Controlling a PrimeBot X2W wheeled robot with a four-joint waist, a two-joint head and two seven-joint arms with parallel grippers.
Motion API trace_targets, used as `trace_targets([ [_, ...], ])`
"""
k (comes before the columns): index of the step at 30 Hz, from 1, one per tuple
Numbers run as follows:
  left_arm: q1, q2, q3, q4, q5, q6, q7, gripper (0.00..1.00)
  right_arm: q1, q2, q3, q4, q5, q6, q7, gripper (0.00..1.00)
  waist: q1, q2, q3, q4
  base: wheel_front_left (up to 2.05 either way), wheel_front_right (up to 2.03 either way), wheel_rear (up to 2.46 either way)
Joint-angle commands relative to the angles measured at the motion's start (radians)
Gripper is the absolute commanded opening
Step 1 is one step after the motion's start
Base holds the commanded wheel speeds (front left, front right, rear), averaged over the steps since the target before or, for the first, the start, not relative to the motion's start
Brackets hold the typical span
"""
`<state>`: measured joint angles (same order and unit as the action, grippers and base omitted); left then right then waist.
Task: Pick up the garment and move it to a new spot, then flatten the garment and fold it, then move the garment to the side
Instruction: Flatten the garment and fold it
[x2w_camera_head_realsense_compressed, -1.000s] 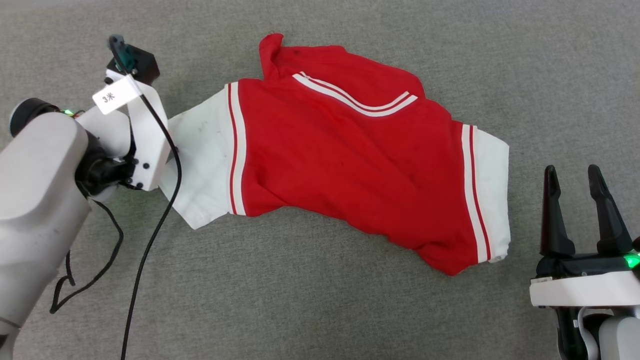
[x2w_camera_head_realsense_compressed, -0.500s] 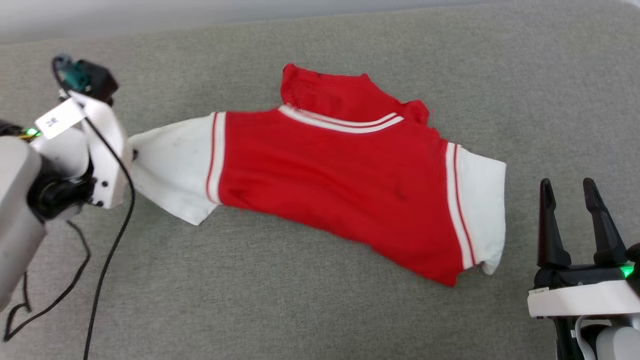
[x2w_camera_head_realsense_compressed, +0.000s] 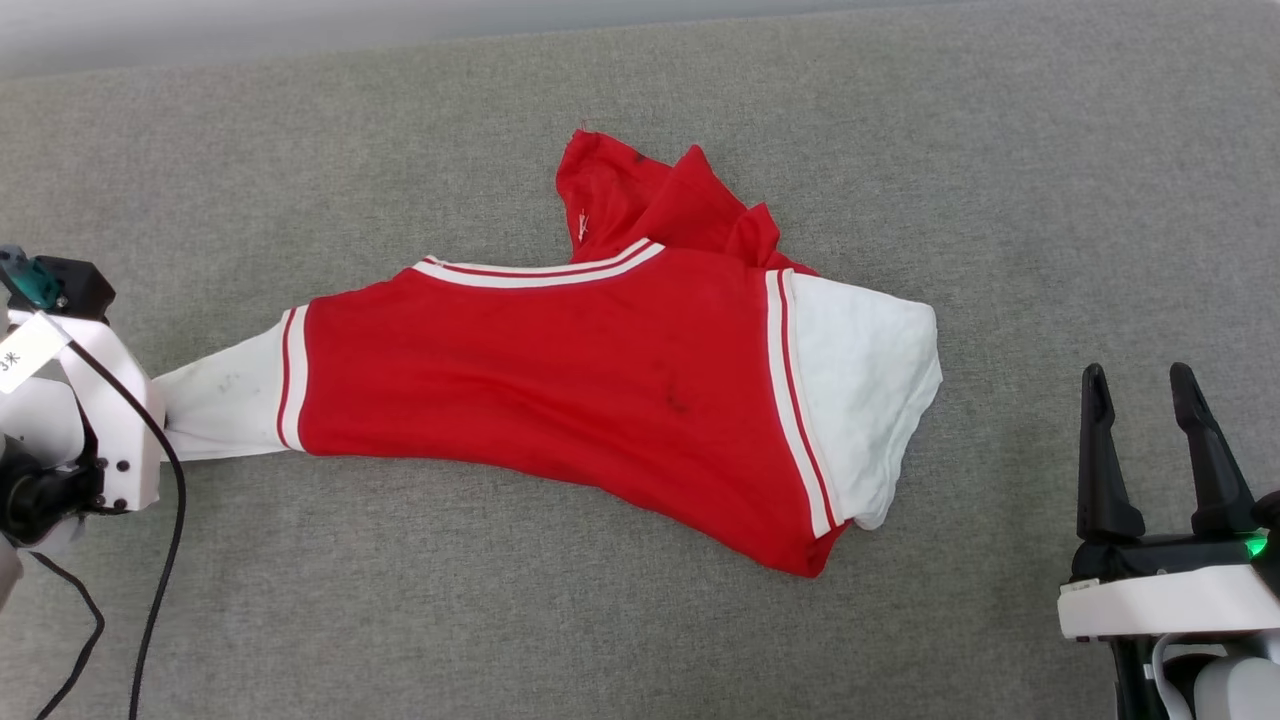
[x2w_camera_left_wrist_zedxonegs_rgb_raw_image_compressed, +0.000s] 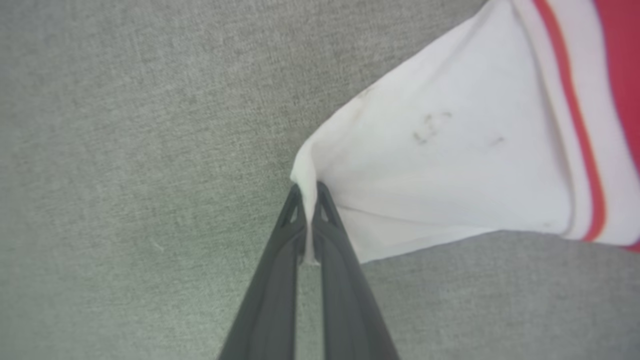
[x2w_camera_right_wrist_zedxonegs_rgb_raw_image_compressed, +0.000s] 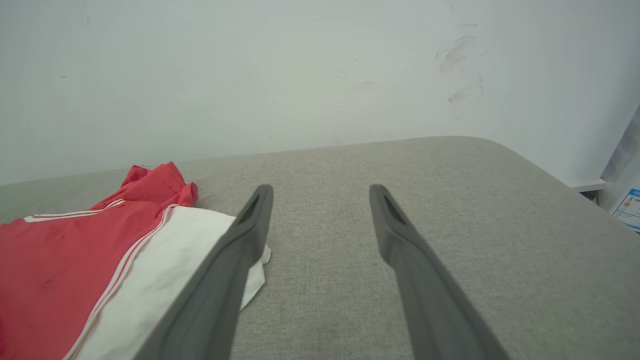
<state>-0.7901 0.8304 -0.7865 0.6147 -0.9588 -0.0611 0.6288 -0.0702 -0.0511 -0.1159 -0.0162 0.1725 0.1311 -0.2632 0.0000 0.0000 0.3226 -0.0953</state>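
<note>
While left end effector (x2w_camera_left_wrist_zedxonegs_rgb_raw_image_compressed: 308, 190) pinches white sleeve (x2w_camera_left_wrist_zedxonegs_rgb_raw_image_compressed: 450, 150) of rumpled garment (x2w_camera_head_realsense_compressed: 540, 390) | right end effector (x2w_camera_head_realsense_compressed: 1138, 374) stands spread

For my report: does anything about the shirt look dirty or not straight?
Yes. The garment lies crooked, red cloth bunched above the neck trim, with small dark marks on its white sleeve, which the left tool pinches.

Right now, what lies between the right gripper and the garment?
Bare grey cushion surface, nothing on it. The head view shows that strip separating the open right gripper from the white sleeve of the garment.
</note>
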Motion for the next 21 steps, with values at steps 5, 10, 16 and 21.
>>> trace_targets([
  [5, 0.035, -0.05, -0.002, 0.05, 0.002, 0.002, -0.07, 0.0, -0.003, 0.002, -0.014, 0.006, -0.019, -0.001, -0.002, 1.0, 0.0, 0.0, -0.014, 0.008, 0.0, 0.0, 0.0],
  [10, 0.021, -0.084, 0.017, 0.053, 0.06, 0.022, -0.282, 1.0, -0.019, 0.002, -0.027, -0.01, -0.057, -0.001, -0.002, 1.0, 0.0, 0.0, -0.057, 0.024, 0.0, 0.0, 0.0],
  [16, 0.056, -0.134, 0.039, 0.022, 0.131, 0.084, -0.571, 1.0, -0.065, 0.0, -0.061, -0.048, -0.135, -0.001, -0.002, 1.0, 0.0, 0.0, -0.121, 0.052, 0.0, 0.0, 0.0],
  [21, 0.119, -0.172, 0.064, -0.04, 0.153, 0.155, -0.75, 1.0, -0.129, -0.078, -0.048, -0.042, -0.154, -0.001, -0.002, 1.0, 0.0, 0.0, -0.155, 0.077, 0.0, 0.0, 0.0],
])
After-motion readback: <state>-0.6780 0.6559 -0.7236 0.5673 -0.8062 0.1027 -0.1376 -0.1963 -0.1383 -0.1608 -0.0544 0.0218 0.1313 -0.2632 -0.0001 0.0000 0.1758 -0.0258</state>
